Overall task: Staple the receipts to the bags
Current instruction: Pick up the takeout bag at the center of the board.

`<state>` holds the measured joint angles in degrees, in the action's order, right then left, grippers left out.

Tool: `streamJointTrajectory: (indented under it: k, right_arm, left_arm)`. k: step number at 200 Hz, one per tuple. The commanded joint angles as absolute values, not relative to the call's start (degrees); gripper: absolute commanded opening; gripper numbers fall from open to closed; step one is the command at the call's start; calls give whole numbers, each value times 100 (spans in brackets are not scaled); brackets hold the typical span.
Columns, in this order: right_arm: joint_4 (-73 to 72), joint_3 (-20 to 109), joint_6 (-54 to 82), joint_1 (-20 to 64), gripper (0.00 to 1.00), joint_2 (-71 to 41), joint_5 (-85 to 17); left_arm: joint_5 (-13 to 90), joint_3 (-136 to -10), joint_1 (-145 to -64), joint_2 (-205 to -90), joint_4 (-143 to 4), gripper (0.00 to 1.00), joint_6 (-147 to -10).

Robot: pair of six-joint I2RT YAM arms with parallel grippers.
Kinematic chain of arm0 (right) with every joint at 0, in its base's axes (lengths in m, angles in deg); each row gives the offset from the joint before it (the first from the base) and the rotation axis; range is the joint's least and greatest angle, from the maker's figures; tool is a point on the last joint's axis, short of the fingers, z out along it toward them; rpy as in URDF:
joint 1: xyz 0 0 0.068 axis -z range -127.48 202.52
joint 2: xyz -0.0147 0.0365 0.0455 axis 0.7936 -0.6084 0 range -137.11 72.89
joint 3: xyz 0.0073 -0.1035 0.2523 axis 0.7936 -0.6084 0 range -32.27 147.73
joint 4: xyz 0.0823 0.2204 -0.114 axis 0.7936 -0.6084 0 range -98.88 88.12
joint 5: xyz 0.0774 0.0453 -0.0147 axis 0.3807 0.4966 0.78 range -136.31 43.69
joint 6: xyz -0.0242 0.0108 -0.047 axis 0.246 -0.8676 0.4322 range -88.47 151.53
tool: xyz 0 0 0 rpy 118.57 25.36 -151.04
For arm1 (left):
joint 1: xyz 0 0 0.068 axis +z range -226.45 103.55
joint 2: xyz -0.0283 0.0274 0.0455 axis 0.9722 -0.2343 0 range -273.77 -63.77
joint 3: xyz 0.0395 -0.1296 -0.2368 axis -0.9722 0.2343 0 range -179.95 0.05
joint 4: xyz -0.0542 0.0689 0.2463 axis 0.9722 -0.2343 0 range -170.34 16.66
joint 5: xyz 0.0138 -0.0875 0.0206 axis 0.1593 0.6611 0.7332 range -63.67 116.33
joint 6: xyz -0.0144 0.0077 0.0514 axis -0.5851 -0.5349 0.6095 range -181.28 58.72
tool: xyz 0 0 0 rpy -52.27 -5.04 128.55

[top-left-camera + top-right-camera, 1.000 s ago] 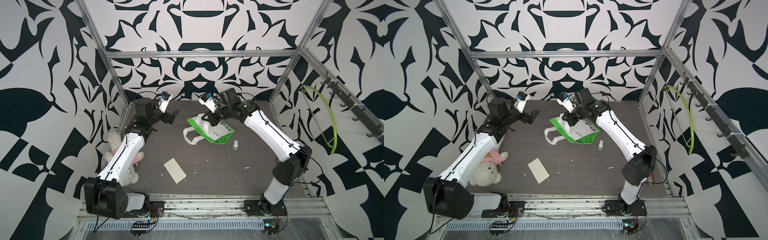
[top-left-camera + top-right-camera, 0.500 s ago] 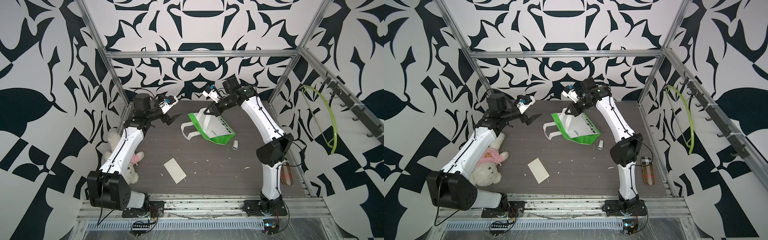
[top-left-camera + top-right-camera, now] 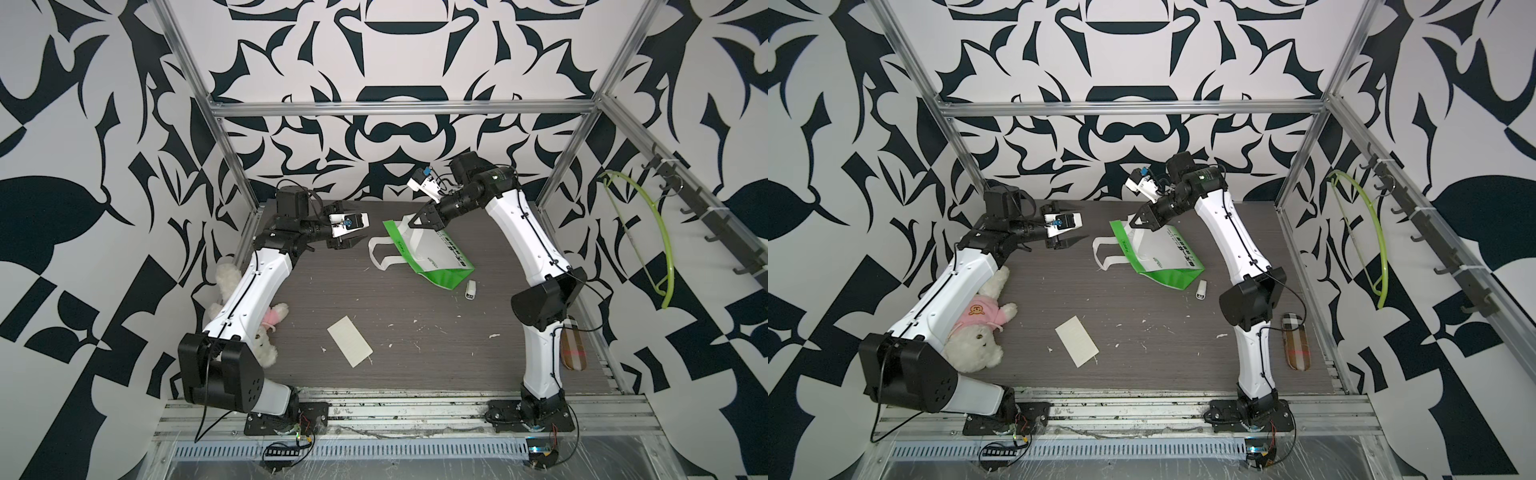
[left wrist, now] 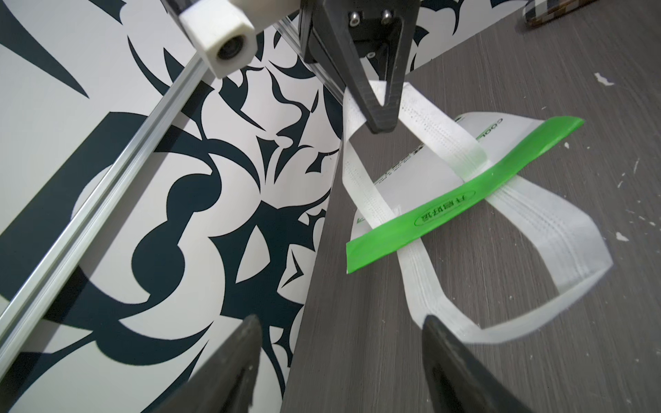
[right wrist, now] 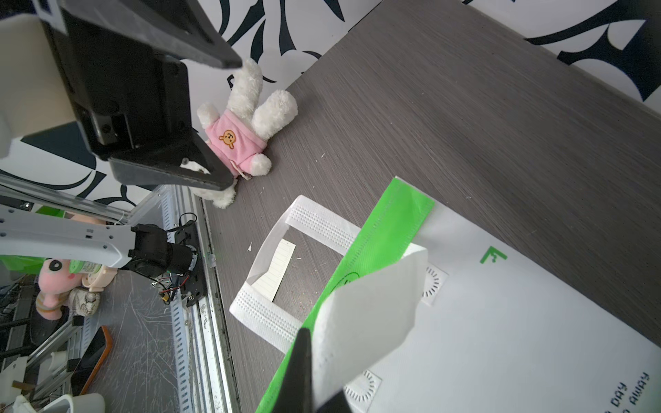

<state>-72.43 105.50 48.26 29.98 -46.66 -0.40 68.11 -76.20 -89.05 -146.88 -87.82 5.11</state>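
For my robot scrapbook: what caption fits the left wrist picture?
The right end effector holds the bag by one white handle; the left end effector hovers open.

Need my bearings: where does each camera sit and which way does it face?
Top views: high over the front edge, looking down and inward at the table; both arms whole, bag, receipt.
Left wrist: behind the open left end effector, facing the bag's handles; own fingers plus the right end effector shut on a handle.
Right wrist: above the right end effector, looking down on the bag; own fingers, left end effector, plush toy.
Shared: both wrist views show the bag, and each other's end effector.
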Motion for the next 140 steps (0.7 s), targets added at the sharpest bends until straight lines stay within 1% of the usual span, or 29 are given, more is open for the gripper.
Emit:
streamJointTrajectory:
  k: [1,18,48,60,86,97,140]
  right_arm:
    - [-7273,10754,4868,2985,0,-4461,219]
    - [-7258,10751,4831,2985,0,-4488,230]
    - [-7237,10758,4828,2985,0,-4506,284]
    - [-7229,10757,4819,2985,0,-4506,332]
    - [-7208,10695,4796,2985,0,-4506,411]
    - [-7177,10673,4796,2985,0,-4497,431]
    - [-7170,10645,4805,2985,0,-4498,544]
  left_arm:
    - [6708,-7328,-9018,-14697,-7877,61,627]
    - [6698,-7145,-9135,-14688,-7473,55,565]
    - [6658,-7440,-9363,-14906,-8360,54,1320]
    - [6649,-7479,-9384,-14967,-8471,54,1477]
    - [6622,-7679,-9461,-15087,-8885,47,1891]
    - [6569,-7833,-9512,-15161,-9164,45,2034]
    - [6362,-7818,-9635,-15292,-9035,44,2253]
